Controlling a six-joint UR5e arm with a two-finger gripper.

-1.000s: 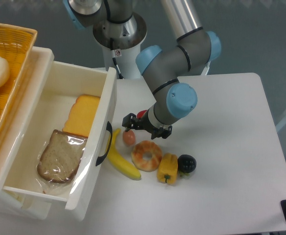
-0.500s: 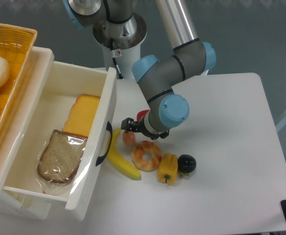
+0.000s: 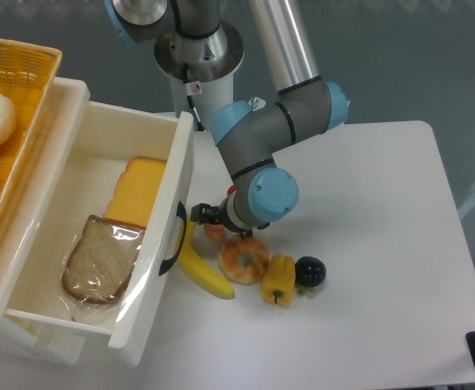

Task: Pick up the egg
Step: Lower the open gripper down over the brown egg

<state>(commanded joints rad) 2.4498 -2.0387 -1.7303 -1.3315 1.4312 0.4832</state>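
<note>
I am hovering my gripper point(image 3: 213, 220) low over the egg point(image 3: 214, 231), which is lying on the white table point(image 3: 367, 244) between the banana point(image 3: 200, 264) and the donut point(image 3: 243, 258), and only a pinkish sliver of it is showing beneath my wrist. My jaws are spread, not closing on it yet. A yellow bell pepper point(image 3: 278, 279) and a dark berry point(image 3: 309, 270) are sitting just beyond the donut, while the open white drawer point(image 3: 172, 195) beside the banana is holding a wrapped bread slice point(image 3: 99, 258) and cheese point(image 3: 138, 189).
</note>
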